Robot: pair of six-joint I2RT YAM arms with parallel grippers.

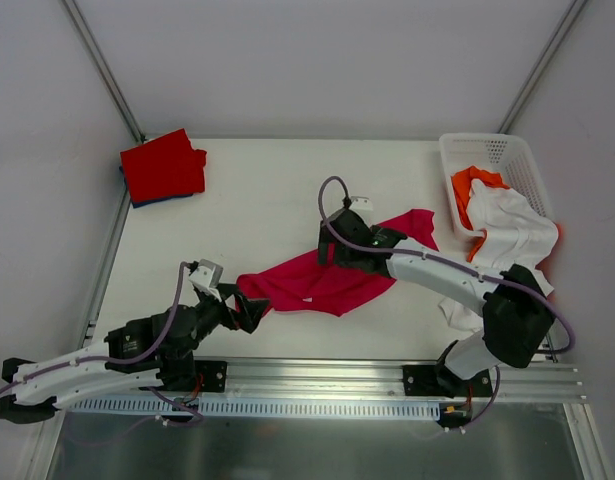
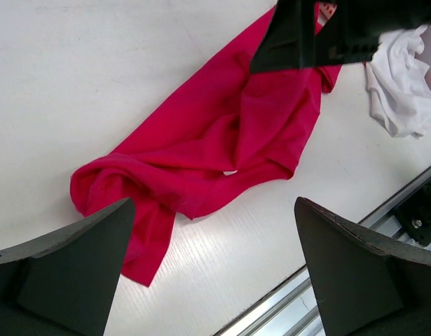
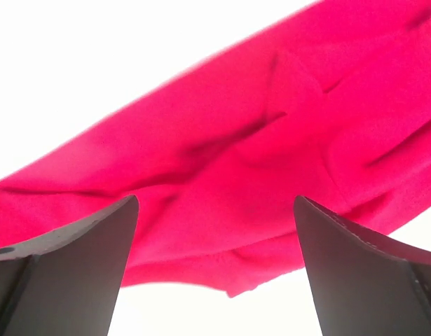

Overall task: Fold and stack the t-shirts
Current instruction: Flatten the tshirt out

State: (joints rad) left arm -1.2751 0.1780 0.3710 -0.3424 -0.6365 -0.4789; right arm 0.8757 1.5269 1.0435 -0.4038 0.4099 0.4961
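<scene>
Top external view: the crimson-pink t-shirt [image 1: 327, 280] lies crumpled and unfolded in a diagonal band across the middle of the table [image 1: 257, 200]; its small white neck tag [image 2: 230, 172] shows in the left wrist view. The left gripper [image 1: 249, 312] sits at the shirt's bunched near-left end, jaws spread wide and gripping nothing. The right gripper [image 1: 339, 250] is poised over the shirt's middle, jaws equally wide and empty, with cloth filling the gap in the right wrist view. At the far-left corner a folded red t-shirt [image 1: 164, 165] rests on a blue t-shirt [image 1: 137, 203]. At far right, an orange t-shirt [image 1: 472, 185] and a white t-shirt [image 1: 512, 225] spill from the basket [image 1: 497, 160].
</scene>
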